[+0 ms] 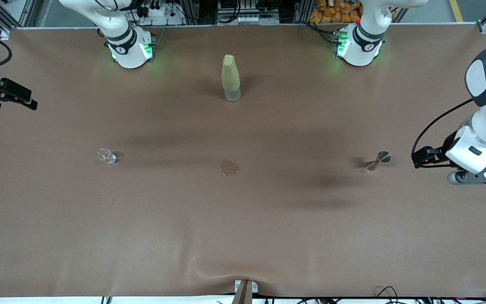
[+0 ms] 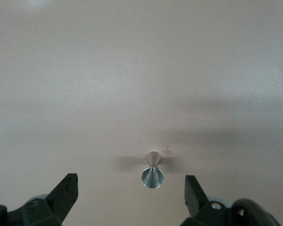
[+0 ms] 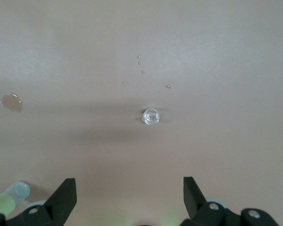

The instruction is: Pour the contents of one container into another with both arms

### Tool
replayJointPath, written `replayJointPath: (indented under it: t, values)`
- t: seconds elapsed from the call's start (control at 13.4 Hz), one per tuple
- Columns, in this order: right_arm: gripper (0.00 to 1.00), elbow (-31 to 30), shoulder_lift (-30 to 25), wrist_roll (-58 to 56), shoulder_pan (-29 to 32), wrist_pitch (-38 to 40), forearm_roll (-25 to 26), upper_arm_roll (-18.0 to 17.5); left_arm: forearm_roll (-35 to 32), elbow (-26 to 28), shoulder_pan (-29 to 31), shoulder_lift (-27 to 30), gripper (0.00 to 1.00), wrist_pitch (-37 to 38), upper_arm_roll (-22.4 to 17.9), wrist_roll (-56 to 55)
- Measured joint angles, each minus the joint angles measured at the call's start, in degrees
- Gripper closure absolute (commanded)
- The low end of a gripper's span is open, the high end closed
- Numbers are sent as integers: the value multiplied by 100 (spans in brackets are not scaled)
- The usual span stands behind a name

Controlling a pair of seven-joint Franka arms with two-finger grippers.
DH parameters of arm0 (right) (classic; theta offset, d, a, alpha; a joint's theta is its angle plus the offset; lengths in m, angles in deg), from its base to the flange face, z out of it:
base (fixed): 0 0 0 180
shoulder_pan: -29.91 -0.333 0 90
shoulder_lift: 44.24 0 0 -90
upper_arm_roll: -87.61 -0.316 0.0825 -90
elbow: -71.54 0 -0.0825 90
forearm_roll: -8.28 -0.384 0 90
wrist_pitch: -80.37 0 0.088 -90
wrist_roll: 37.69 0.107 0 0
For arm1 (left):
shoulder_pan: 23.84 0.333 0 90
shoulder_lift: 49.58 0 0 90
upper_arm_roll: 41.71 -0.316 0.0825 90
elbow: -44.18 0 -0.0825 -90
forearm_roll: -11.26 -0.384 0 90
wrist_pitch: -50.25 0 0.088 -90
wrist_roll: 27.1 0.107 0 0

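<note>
Jigger [image 1: 379,160] on table | left gripper [image 2: 131,188] wide | right gripper [image 3: 130,190] wide

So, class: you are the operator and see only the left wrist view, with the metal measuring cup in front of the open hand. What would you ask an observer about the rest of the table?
Operator: Where is the container to pour from?
Observer: An olive bottle stands upright, farther from the front camera than your measuring cup.
Operator: Is there anything to pour into?
Observer: A small clear glass sits toward the right arm's end of the table.
Operator: And the right hand?
Observer: The right hand is open and holds nothing, up by the table's edge at the right arm's end.
</note>
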Motion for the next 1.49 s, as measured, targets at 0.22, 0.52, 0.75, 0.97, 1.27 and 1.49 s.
replayJointPath:
  t: [0.22, 0.52, 0.75, 0.97, 1.27, 1.49]
  values:
    - [0, 1, 0, 0, 0, -59, 1, 1, 0, 6, 0, 0, 0, 3, 0, 0]
    - [0, 6, 0, 0, 6, -71, 4, 40, 0, 7, 0, 0, 0, 3, 0, 0]
    - [0, 9, 0, 0, 7, -77, 4, 52, 0, -2, 1, 2, 0, 3, -1, 0]
    - [0, 131, -1, 0, 24, -77, 6, 66, 0, -12, 1, 9, 0, 2, -1, 0]
    - [0, 236, -2, -147, 54, -21, 7, 86, 104, -15, 1, 13, 0, 2, 1, 0]
    - [0, 236, -1, -439, 53, 78, 133, 85, 145, -17, 1, 23, 0, 2, 1, 0]
